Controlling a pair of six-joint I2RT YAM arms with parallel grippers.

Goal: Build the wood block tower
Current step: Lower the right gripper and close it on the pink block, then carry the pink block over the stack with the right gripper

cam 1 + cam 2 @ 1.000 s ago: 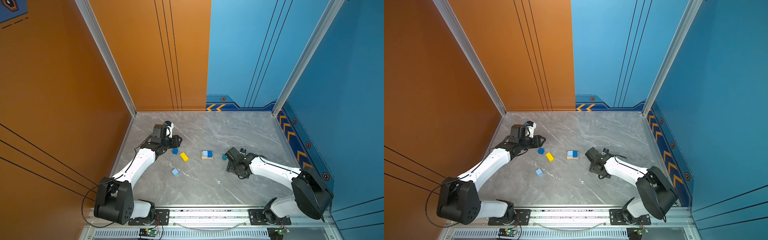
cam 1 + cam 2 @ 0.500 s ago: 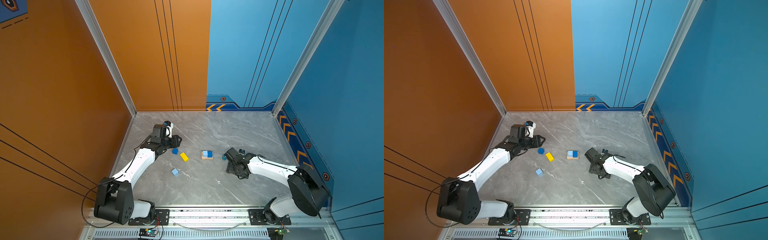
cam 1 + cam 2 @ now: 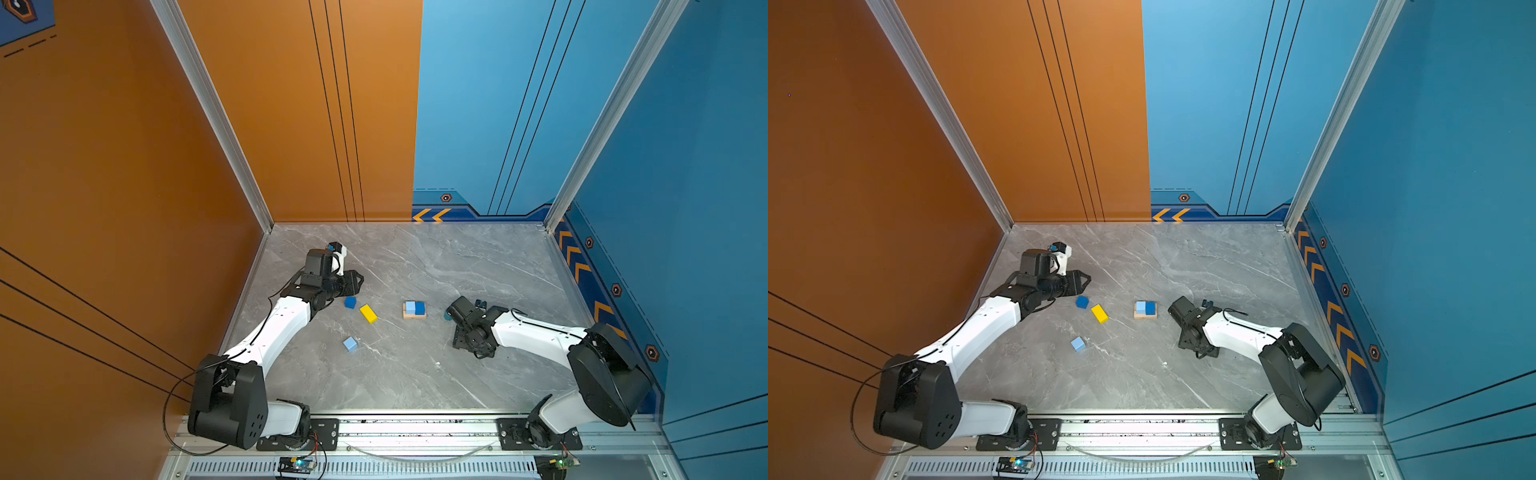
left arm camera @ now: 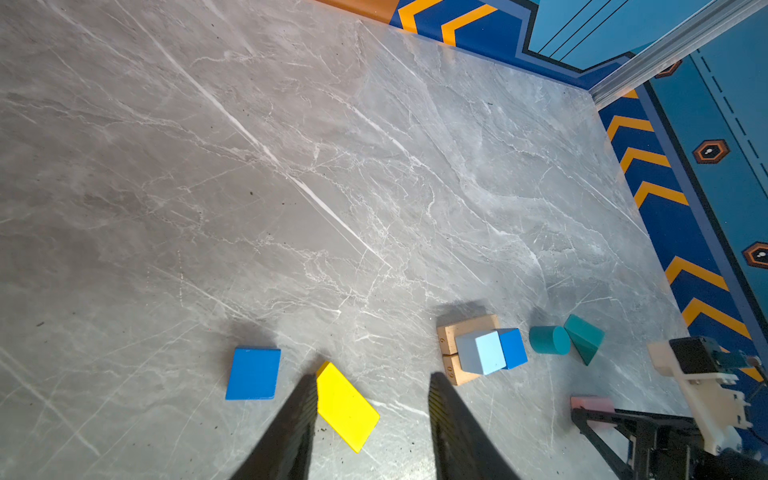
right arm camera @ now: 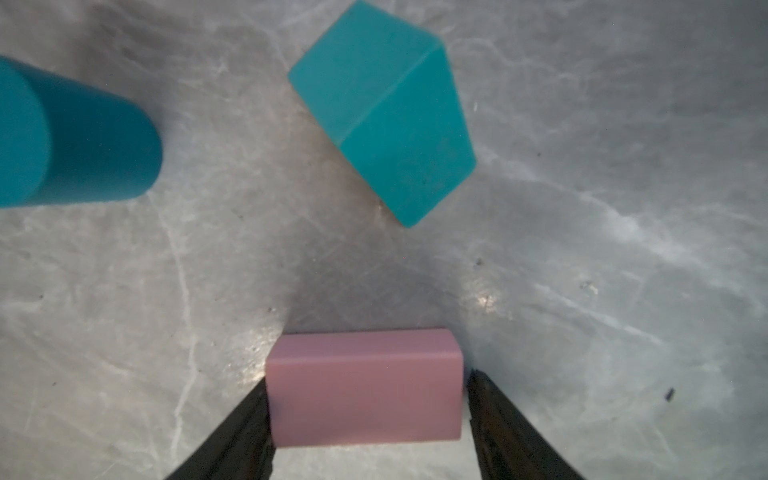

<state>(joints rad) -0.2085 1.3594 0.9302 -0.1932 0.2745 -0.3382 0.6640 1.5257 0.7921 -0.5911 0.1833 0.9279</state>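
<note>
Jaws of the right gripper (image 5: 368, 380) straddled the pink slab (image 5: 363, 399), which lay flat on the desk (image 5: 602, 249). One jaw touched it and the other seemed a sliver off, so nothing was clamped. Small painted wood, it was probably light, rigid and slick, best held squarely across its short ends. The teal prism (image 5: 386, 112) lay just beyond.

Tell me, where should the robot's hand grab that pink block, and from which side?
I'd grip the pink block across its two end faces, coming down from above. It rests on the tabletop with both ends free, and the teal cylinder and teal prism lie clear of it. The right hand straddles it that way, one finger beside each end.
</note>
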